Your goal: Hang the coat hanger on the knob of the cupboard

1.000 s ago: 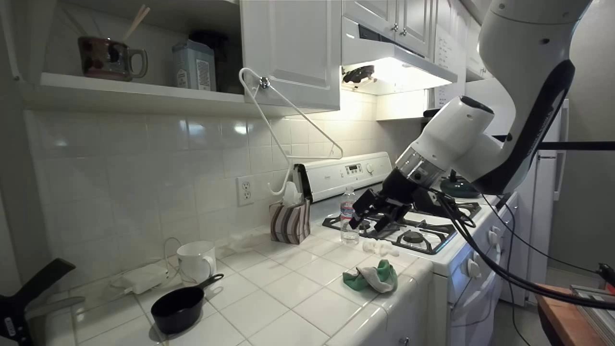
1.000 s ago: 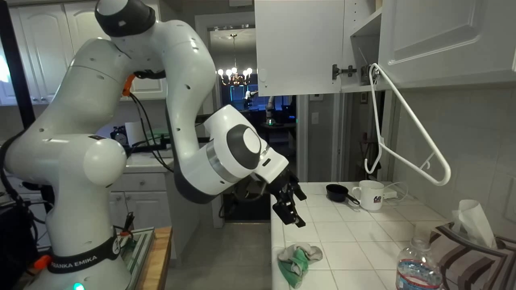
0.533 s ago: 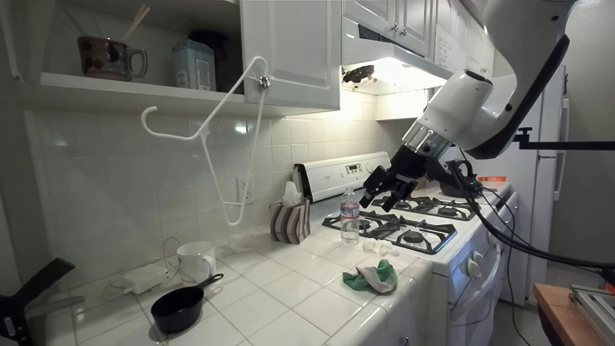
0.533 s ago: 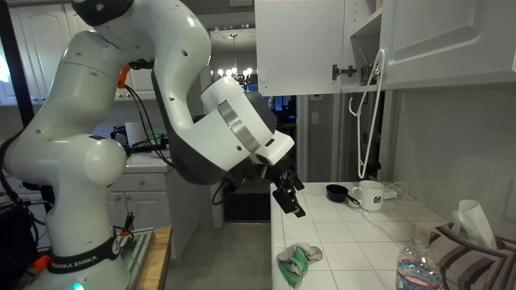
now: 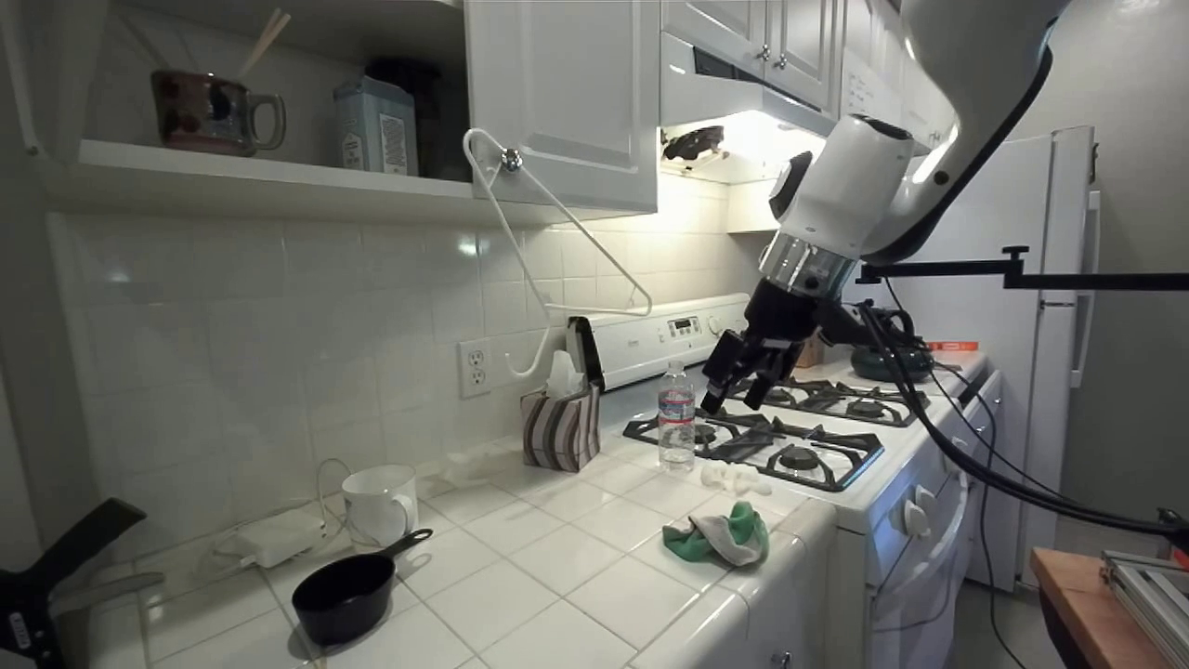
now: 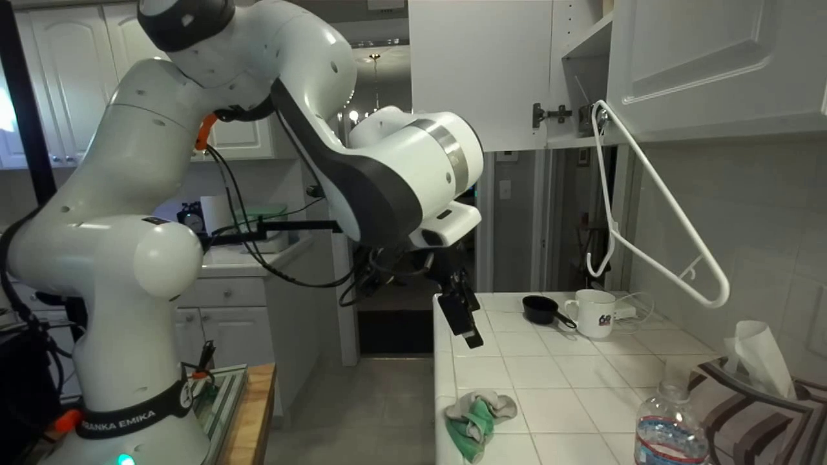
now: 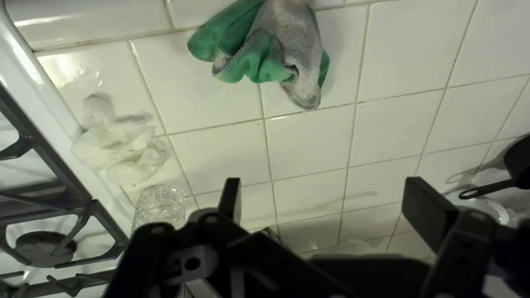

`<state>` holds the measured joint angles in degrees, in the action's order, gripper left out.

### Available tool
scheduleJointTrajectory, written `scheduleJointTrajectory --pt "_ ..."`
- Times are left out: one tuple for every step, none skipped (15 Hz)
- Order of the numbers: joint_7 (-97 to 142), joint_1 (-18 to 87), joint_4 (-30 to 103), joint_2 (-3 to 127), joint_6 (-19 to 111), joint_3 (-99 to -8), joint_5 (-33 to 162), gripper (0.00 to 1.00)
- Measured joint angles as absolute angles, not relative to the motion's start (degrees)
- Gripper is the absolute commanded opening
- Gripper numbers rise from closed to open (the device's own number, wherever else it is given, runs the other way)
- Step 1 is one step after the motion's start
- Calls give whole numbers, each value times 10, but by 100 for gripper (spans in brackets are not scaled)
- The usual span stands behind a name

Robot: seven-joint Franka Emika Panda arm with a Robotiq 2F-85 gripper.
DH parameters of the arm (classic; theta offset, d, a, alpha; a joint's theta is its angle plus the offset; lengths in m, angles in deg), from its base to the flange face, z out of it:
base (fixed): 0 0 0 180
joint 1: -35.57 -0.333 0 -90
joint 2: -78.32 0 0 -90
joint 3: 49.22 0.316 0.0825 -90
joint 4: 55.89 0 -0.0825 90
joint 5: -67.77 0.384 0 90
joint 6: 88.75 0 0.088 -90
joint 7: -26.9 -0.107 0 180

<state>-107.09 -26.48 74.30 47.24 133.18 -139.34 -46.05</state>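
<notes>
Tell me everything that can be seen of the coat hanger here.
The coat hanger is white and looks like plastic: a slim, roughly triangular frame with a hook and a small inner strut near another corner. It hangs tilted on the cupboard knob, held by one corner of the frame rather than the hook, which points downward, tip curling up. The gripper is apart from it; contact with the door is unclear.

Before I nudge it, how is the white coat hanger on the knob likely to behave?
The coat hanger will probably swing or pivot if pushed: it dangles from the knob by one corner, hook end down. It looks light and fairly stiff: a thin, open frame with straight sides. A hard shove might dislodge it, as nothing visible clamps it.
</notes>
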Motion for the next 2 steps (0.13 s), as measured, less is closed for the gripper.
scheduleJointTrajectory --pt "-1075 -265 739 465 1332 -1392 -461 100" --pt "-1076 -265 737 460 1332 -1392 -461 100"
